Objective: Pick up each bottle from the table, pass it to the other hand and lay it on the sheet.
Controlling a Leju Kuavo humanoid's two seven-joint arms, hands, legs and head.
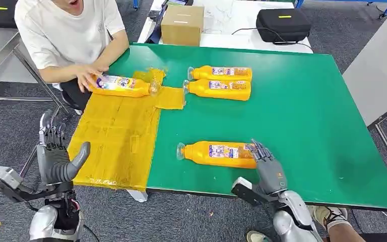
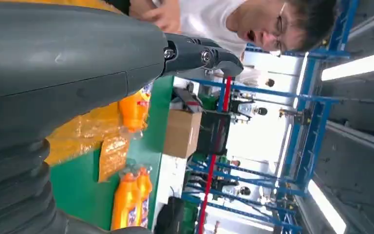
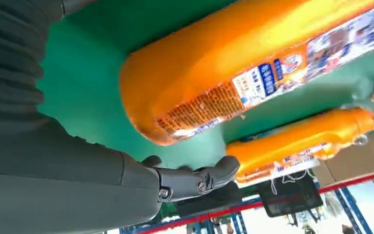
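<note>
Reaching for the nearest bottle [image 1: 216, 154] is your step now: your right robot hand [image 1: 266, 162] sits at its base on the green worktop [image 1: 302, 126], fingers apart, holding nothing. Next, wrap them round its body. Your left robot hand [image 1: 55, 151] waits released beside the yellow sheet [image 1: 116, 146].

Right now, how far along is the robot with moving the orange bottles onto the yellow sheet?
One orange plastic bottle already lies on the yellow sheet, under a person's hand. In hand: the right hand is at the base of the nearest bottle, which lies on the green table, not lifted. The left hand waits open. Two bottles at the back remain.
</note>
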